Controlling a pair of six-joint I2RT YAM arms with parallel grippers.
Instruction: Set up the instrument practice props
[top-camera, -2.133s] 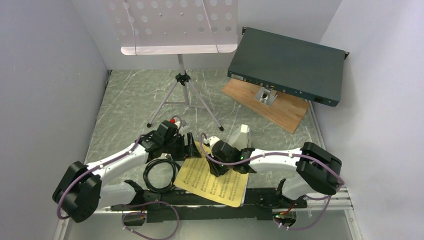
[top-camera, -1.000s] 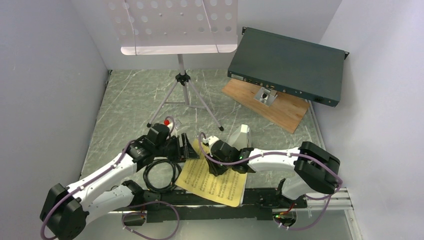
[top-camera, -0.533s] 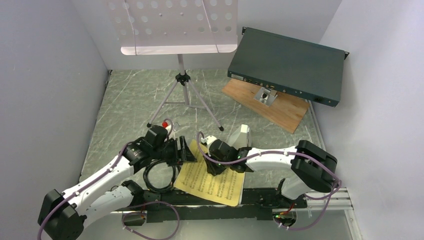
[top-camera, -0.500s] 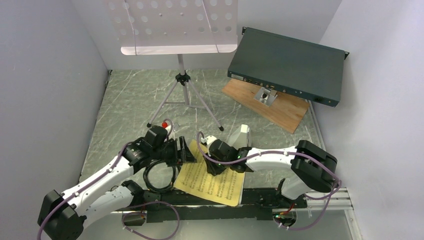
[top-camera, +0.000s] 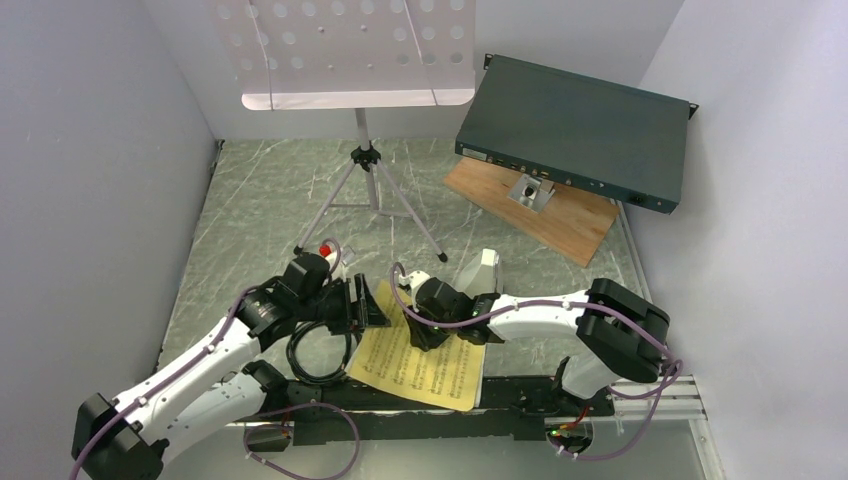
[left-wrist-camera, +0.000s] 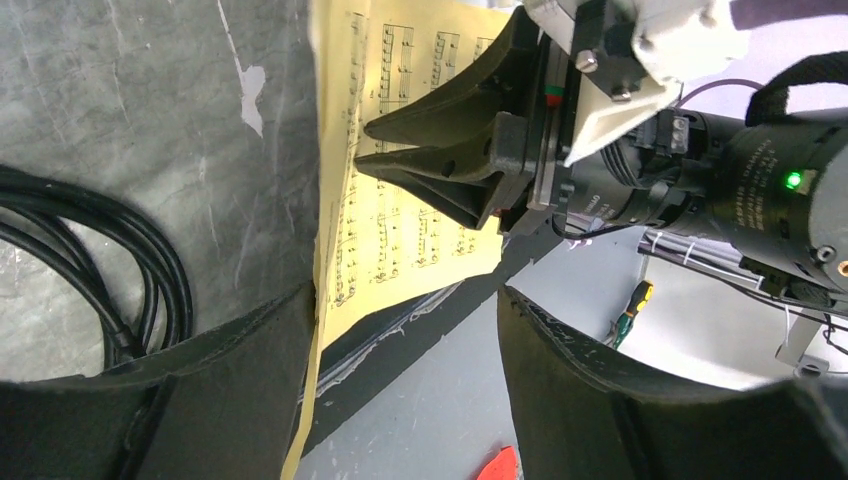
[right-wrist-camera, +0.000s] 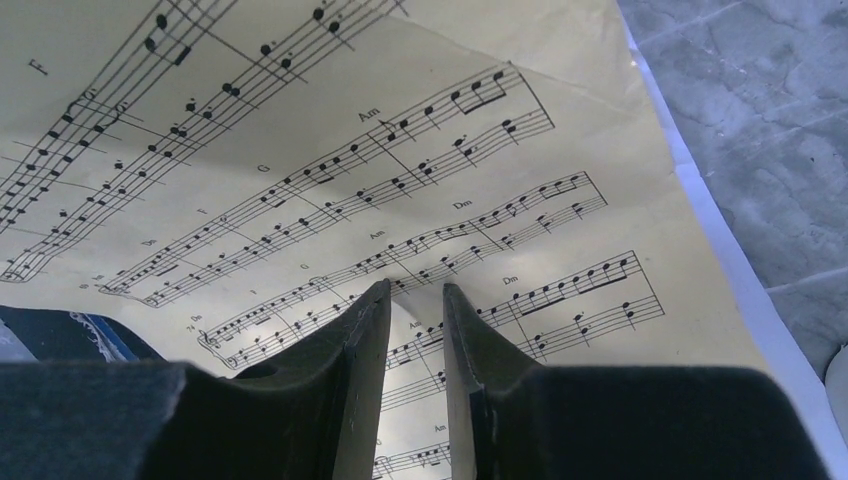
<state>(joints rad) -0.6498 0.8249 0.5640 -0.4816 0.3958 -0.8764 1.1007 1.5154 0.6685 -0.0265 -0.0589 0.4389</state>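
Two pincers on one sheaf, and it is all happening low on the counter (top-camera: 270, 190), well short of the stand (top-camera: 358, 62). The pages (top-camera: 432, 372) lie with the top one's left side curling up, nearer you than the stand's feet and nowhere near its tray.

Your right pincer (right-wrist-camera: 415, 292) is tip-down in the middle of the top yellow sheet. Its fingers are drawn almost together with a small pucker of paper between them. That reads as a nip on the top sheet, but I can't tell how many sheets it has.

Your left pincer (left-wrist-camera: 405, 300) is spread wide at the corner of the pages nearest the stand's feet. The paper edge brushes the inside of one finger, and nothing is gripped.

Think about what you're lifting. This is thin, light, floppy paper, loose sheets by the look of it, with a white one peeking out under the yellow. A mid-page pinch will likely crease it, let the rest droop, and may leave the lower sheets behind.

My call is to take it by the margins, one pincer on each of two opposite edges, biting the whole stack so it travels taut. Slide a finger under the edge first.

Go gently at the stand. It sits on a thin tripod and I'd expect it to rock if bumped.

The metronome (top-camera: 483, 270) waits just short of the stand's right foot. Mind the cable (top-camera: 320, 350) coiled short of the left foot, close beside the pages.
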